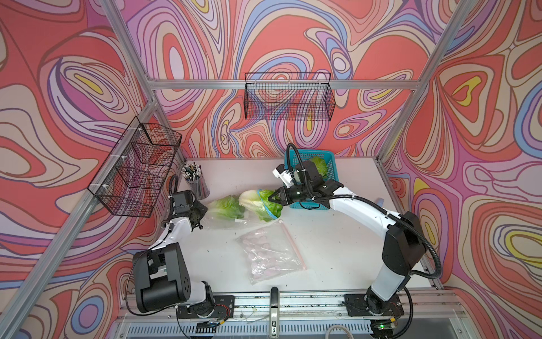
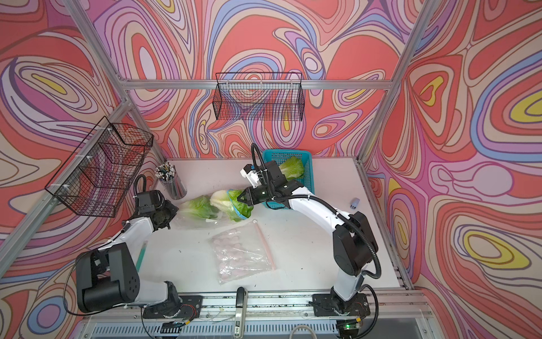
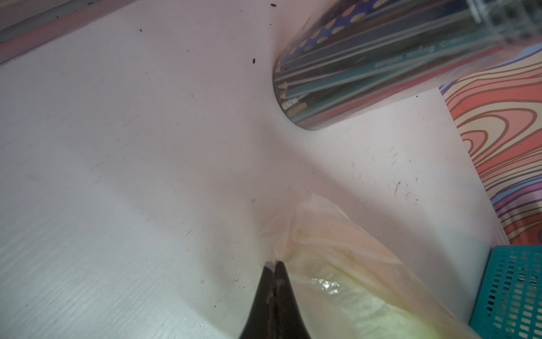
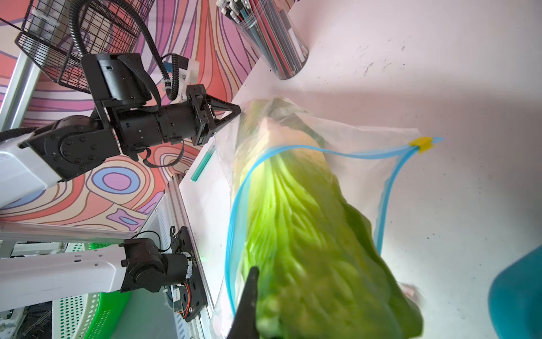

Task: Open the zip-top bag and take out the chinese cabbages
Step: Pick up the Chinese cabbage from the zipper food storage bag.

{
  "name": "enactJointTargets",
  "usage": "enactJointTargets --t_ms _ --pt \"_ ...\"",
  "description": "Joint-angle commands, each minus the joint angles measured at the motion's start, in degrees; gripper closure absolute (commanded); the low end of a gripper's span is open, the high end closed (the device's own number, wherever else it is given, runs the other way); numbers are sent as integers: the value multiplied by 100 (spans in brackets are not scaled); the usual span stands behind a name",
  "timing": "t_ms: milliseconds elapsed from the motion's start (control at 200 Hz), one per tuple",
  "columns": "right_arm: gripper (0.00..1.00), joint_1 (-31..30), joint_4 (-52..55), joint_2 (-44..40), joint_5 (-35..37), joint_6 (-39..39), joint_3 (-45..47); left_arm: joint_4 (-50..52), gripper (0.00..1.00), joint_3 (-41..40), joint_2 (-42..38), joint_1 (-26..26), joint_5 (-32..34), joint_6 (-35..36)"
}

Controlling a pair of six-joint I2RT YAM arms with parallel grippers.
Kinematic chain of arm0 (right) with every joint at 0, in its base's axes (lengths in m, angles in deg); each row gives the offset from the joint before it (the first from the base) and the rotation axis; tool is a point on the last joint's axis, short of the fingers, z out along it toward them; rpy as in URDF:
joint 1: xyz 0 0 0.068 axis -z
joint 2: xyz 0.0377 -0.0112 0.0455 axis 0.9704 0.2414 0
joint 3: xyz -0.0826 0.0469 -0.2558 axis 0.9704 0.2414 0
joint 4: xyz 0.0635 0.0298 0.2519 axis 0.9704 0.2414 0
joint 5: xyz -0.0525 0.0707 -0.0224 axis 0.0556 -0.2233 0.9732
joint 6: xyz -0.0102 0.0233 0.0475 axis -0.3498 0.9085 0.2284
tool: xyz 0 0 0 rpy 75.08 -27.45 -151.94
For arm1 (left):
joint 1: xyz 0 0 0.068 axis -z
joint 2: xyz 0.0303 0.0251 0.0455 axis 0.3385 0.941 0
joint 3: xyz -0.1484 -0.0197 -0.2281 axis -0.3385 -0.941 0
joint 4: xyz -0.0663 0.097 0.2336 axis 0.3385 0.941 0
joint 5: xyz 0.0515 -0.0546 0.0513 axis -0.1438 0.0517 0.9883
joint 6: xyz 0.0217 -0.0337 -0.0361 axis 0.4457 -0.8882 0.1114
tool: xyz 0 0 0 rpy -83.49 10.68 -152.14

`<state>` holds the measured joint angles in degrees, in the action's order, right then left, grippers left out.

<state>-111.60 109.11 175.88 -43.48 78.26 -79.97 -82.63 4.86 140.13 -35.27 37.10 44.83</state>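
The clear zip-top bag [image 1: 218,221] [image 2: 187,221] lies at mid-table, its blue zip mouth [image 4: 387,190] open. My left gripper [image 1: 205,212] [image 3: 275,262] is shut on the bag's closed end. One chinese cabbage [image 1: 227,207] [image 2: 199,207] lies inside the bag. Another chinese cabbage [image 1: 258,204] [image 4: 308,234] sticks halfway out of the mouth, and my right gripper [image 1: 271,199] [image 2: 239,197] is shut on its green leafy end. Only one of its fingers [image 4: 249,293] shows in the right wrist view. A third chinese cabbage [image 1: 319,165] [image 2: 291,168] lies in the teal basket [image 1: 331,160].
A second bag [image 1: 269,255] with pink pieces and a red zip lies near the front. A clear cup of pencils [image 1: 195,182] [image 3: 352,64] stands at the back left, close to my left gripper. Wire baskets [image 1: 137,164] hang on the walls.
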Motion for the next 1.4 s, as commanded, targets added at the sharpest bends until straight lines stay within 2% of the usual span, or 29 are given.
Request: enactJointTargets --t_ms 0,361,826,1007,1257,1397 --pt "100 50 174 -290 78 -207 39 -6 100 132 66 -69 269 86" --pt "100 42 27 -587 518 -174 172 -30 100 132 132 -70 315 125" --pt "100 49 427 -645 768 -416 -11 -79 100 158 171 -69 104 119" --pt "100 50 712 -641 864 -567 -161 -27 100 186 220 -69 -203 -326" --pt "100 92 1100 -645 1152 -732 -312 591 100 608 624 -69 -794 -910" --pt "100 116 1166 -640 1254 -728 -294 973 100 690 537 -69 -619 -867"
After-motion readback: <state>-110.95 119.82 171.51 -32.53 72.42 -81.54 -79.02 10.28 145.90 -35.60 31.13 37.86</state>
